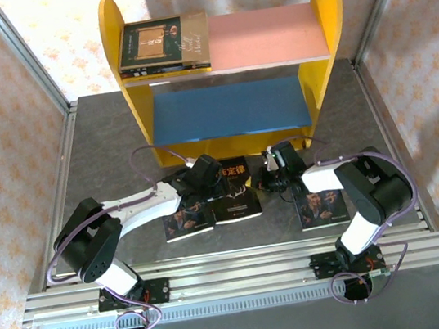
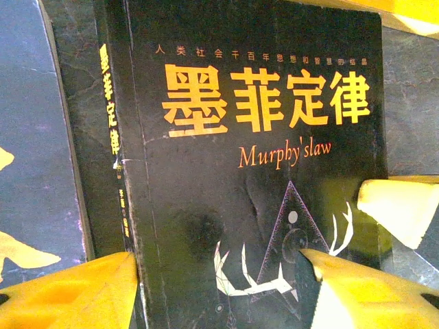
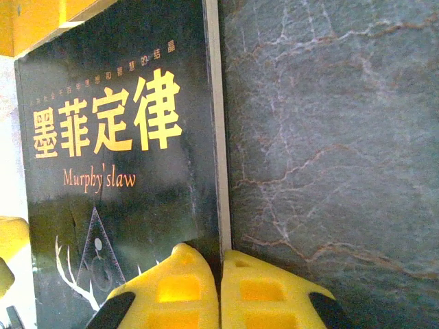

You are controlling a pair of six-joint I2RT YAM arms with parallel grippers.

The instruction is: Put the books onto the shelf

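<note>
A black book with white antlers (image 1: 236, 193) (image 2: 260, 171) (image 3: 116, 157) lies flat on the table in front of the shelf (image 1: 118, 64). My left gripper (image 1: 207, 174) (image 2: 219, 291) hangs open over it: one finger sits just outside the spine and the other rests over the cover. My right gripper (image 1: 268, 175) (image 3: 221, 267) is shut, fingertips together against the book's page edge. Two more dark books lie on the table, one at the left (image 1: 187, 221) and one at the right (image 1: 321, 209). Stacked books (image 1: 160, 43) rest on the left of the pink upper board (image 1: 266, 35).
The blue lower board (image 1: 232, 109) is bare. The shelf's yellow base board stands just behind the black book. Metal rails (image 1: 236, 276) run along the near table edge by the arm bases. Patterned walls close in the left, right and back.
</note>
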